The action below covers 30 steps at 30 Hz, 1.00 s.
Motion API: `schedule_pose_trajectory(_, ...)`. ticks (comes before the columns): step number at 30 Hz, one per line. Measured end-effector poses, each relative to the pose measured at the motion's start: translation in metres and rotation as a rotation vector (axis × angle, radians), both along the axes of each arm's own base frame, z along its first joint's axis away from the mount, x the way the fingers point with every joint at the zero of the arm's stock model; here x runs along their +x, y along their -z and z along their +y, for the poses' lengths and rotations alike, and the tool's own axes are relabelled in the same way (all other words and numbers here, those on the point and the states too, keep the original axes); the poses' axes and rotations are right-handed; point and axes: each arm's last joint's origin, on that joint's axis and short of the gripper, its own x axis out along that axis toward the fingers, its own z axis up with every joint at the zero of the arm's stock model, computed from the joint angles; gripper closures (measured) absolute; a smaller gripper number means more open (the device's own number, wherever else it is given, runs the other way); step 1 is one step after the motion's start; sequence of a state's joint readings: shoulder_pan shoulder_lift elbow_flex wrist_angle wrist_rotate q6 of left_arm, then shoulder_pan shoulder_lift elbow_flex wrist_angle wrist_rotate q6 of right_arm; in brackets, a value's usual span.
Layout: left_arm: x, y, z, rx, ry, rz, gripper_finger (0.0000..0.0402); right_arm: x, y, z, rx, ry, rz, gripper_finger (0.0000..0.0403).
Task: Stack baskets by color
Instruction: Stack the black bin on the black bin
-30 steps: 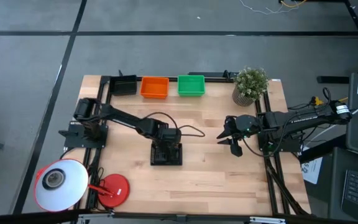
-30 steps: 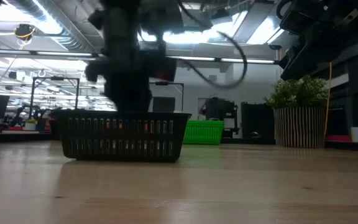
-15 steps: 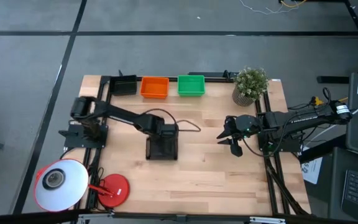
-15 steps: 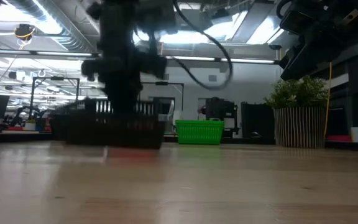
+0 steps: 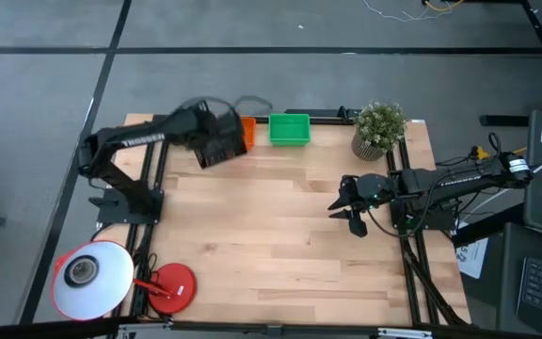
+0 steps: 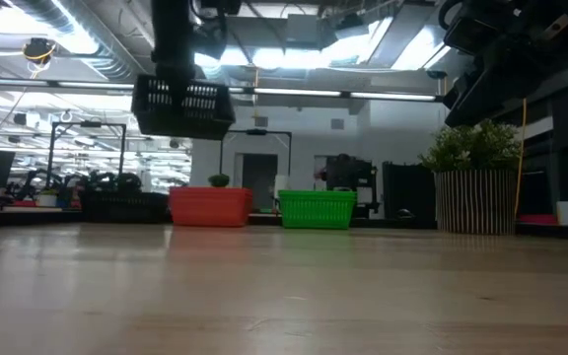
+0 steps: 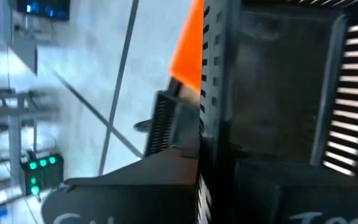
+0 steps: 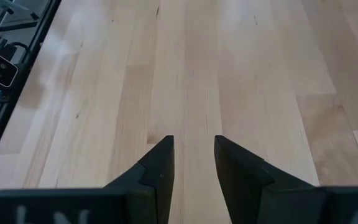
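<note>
Left end effector (image 5: 216, 137), clamped on a black basket (image 5: 220, 144), carries it above the table's (image 5: 280, 235) far left, over the orange stack (image 5: 247, 130). Best lowered level onto the black stack (image 6: 124, 206) further left. Right end effector (image 5: 346, 209) waits, fingers apart, near right.

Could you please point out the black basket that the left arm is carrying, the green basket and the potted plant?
black basket (image 6: 183, 106), low view, on its mesh side wall.
green basket (image 5: 289, 130), high view, on its inside floor.
potted plant (image 5: 380, 123), high view, on its leaves.
</note>
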<state>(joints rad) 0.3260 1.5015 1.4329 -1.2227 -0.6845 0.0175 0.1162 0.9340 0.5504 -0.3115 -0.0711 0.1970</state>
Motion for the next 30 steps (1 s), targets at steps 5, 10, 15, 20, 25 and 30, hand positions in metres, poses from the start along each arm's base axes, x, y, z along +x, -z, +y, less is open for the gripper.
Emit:
schedule_pose_trajectory(5, -0.02, 0.004, 0.053, -0.05, -0.1, 0.045, 0.0401, 0.0, 0.0, 0.0, 0.0, 0.0, 0.001, 0.0289)
schedule_pose_trajectory(10, -0.049, 0.008, 0.08, -0.112, -0.241, 0.131, 0.0401, 0.0, 0.0, 0.0, -0.001, -0.001, 0.001, 0.0289)
schedule_pose_trajectory(15, -0.061, 0.012, 0.094, -0.103, -0.292, 0.192, 0.0401, 0.0, 0.0, 0.0, -0.038, -0.032, -0.008, 0.0289)
schedule_pose_trajectory(20, -0.058, 0.034, 0.114, -0.157, -0.307, 0.286, 0.0401, 0.0, 0.0, 0.0, -0.034, -0.028, -0.007, 0.0289)
schedule_pose_trajectory(25, -0.055, 0.059, 0.132, -0.207, -0.29, 0.416, 0.0401, 0.0, 0.0, 0.0, -0.02, -0.016, -0.004, 0.0289)
schedule_pose_trajectory(30, -0.057, 0.073, 0.143, -0.23, -0.291, 0.495, 0.0401, 0.0, 0.0, 0.0, -0.017, -0.014, -0.003, 0.0289)
